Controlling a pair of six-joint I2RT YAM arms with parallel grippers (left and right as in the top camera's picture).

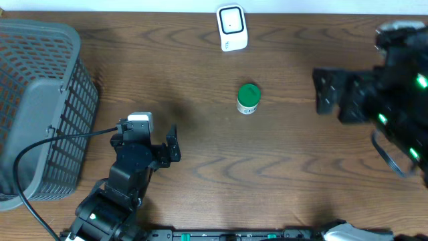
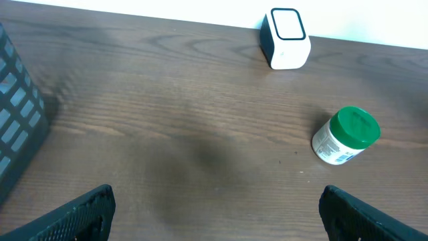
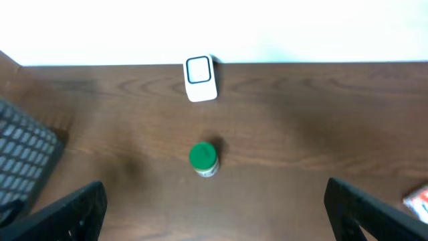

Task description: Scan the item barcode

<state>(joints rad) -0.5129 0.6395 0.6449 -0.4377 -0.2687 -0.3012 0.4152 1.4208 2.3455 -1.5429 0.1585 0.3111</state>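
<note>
The left arm (image 1: 110, 194) stood at the near side, and the left gripper (image 1: 148, 136) pointed away from it, its jaws spread wide and holding nothing. The right arm (image 1: 394, 87) reached in from the right side. The right gripper (image 1: 322, 92) faced left, also wide apart and empty. Each wrist view showed only dark fingertips (image 2: 80, 214) at the lower corners.

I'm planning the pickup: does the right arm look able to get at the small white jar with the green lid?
Probably yes. The right gripper is open and faces the green-lidded white jar across bare brown wooden table; the white box-shaped scanner stands farther back.
</note>
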